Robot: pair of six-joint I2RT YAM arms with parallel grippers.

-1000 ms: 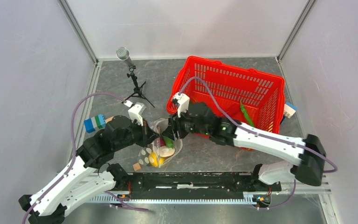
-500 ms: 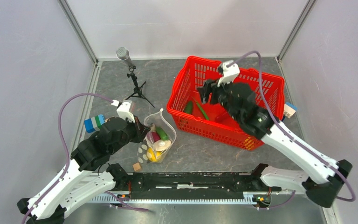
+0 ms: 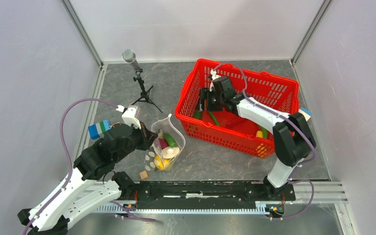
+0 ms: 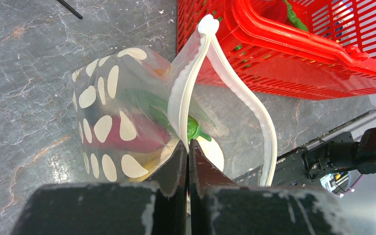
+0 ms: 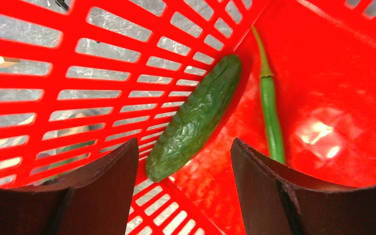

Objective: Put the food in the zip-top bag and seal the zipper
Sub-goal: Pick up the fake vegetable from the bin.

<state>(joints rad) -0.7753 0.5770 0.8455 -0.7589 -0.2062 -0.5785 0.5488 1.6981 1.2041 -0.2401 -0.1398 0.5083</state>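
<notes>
The left end effector [image 4: 188, 149] is clamped shut on the zipper [image 4: 176, 100] of the zip-top bag [image 3: 152, 157]. The bag is kept open-mouthed on the tabletop [image 3: 112, 83], with food [image 3: 162, 143] inside. The right end effector [image 5: 183, 152] is spread wide and empty, inside the red basket [image 3: 279, 90] above a green pod [image 5: 196, 122].

You're looking at a grey marbled table [image 3: 176, 81]. Far left of centre, a microphone stand [image 3: 144, 95] sits on its little tripod. The red mesh basket [image 3: 254, 81] takes up the far right, skewed to the table edges. Just off its near left corner, your dotted zip-top bag [image 3: 164, 147] rests on the surface, mouth up. A wooden cube [image 3: 143, 175] lies just near of it. Blue-green toy blocks [image 3: 99, 129] sit by the left edge, and a small blue-and-white block [image 3: 305, 113] peeks out right of the basket.
</notes>
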